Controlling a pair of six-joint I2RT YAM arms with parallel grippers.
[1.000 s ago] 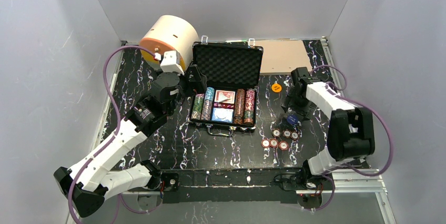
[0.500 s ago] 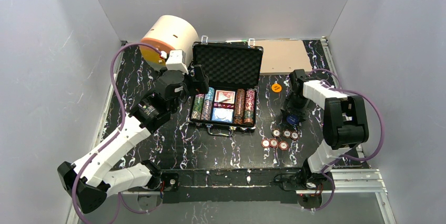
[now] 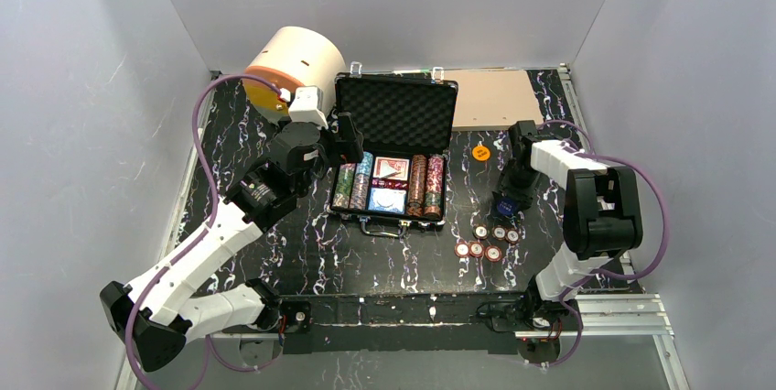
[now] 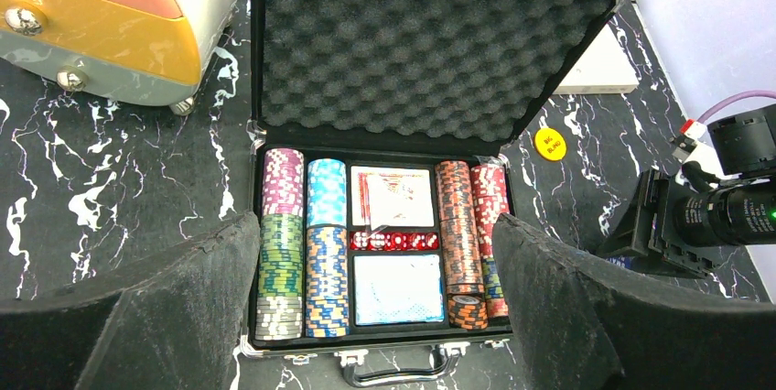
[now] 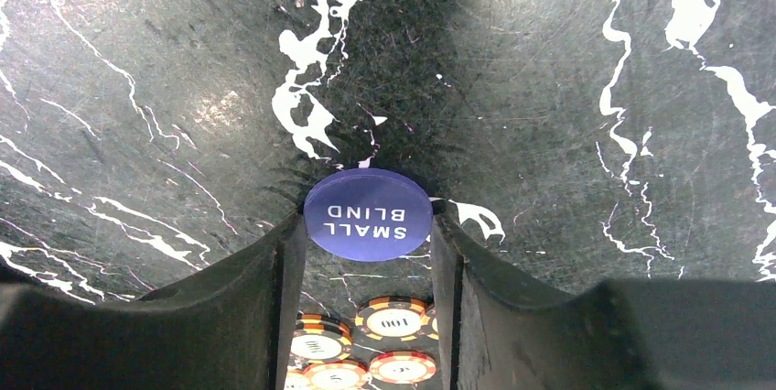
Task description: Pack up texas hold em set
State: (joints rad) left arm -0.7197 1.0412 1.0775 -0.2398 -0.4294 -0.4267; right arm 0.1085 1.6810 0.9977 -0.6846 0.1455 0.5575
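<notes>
Right gripper (image 5: 368, 222) is closed on the flat blue SMALL BLIND button (image 5: 368, 211), both pads touching its rim; the open case (image 3: 395, 113) lies left, left arm farther.

"SMALL BLIND" on blue button (image 5: 368, 214)

Table (image 3: 274, 253) black, white streaks. On it: open black case (image 3: 395, 115), big cream drum (image 3: 297, 56), flat tan board (image 3: 494, 97), orange button (image 3: 480, 152), blue Small Blind button (image 5: 368, 214), loose chips (image 3: 485, 243).
</notes>
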